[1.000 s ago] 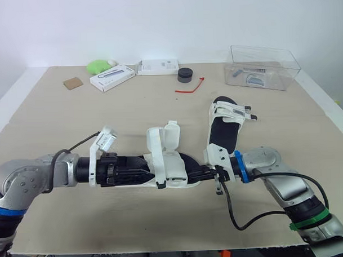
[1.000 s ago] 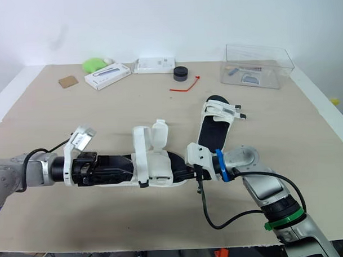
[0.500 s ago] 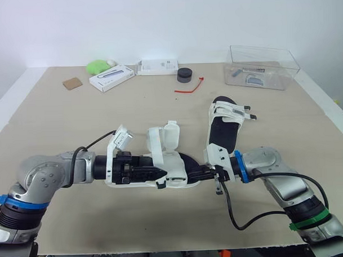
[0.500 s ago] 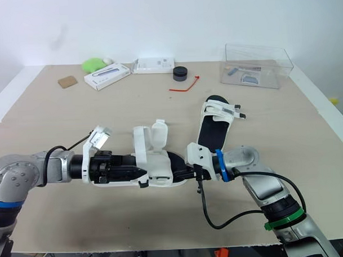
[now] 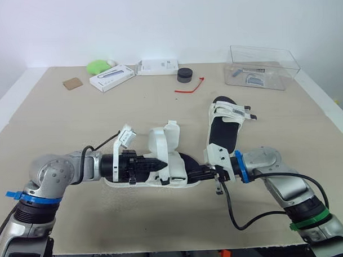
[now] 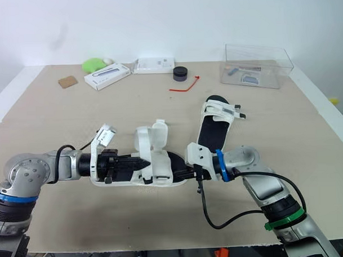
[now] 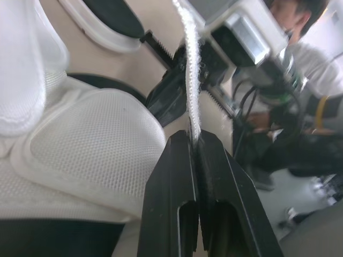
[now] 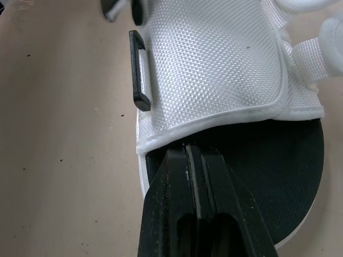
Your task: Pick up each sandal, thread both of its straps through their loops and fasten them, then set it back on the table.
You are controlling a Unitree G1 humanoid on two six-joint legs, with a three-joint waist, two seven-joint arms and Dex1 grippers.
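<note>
The near sandal (image 5: pixel 174 161) lies at 6 o'clock on the table (image 5: pixel 75 120), its long axis running 9 to 3. The two arms come in along that line. The left gripper (image 5: pixel 160 162) reaches in from 9 and the right gripper (image 5: pixel 204 172) from 3.

The right gripper is shut and empty, resting on the insole at the sandal's 3 o'clock end. The left gripper is clenched on a white strap (image 7: pixel 191 69), which stands up edge-on between its fingers. Its tips sit at mid-length of the sandal, under the raised white flaps.

The black loop (image 8: pixel 140 75) sits on the edge of the wide mesh upper, just beside the right gripper's end. So the strap probably has to travel from the left gripper toward 3 o'clock and across the upper to reach it. The left arm is the one placed to do that. I cannot tell toe from heel on this sandal.

The second sandal (image 5: pixel 226 124) rests at 2 o'clock of the near one, long axis roughly 12 to 6, apart from both grippers.
</note>
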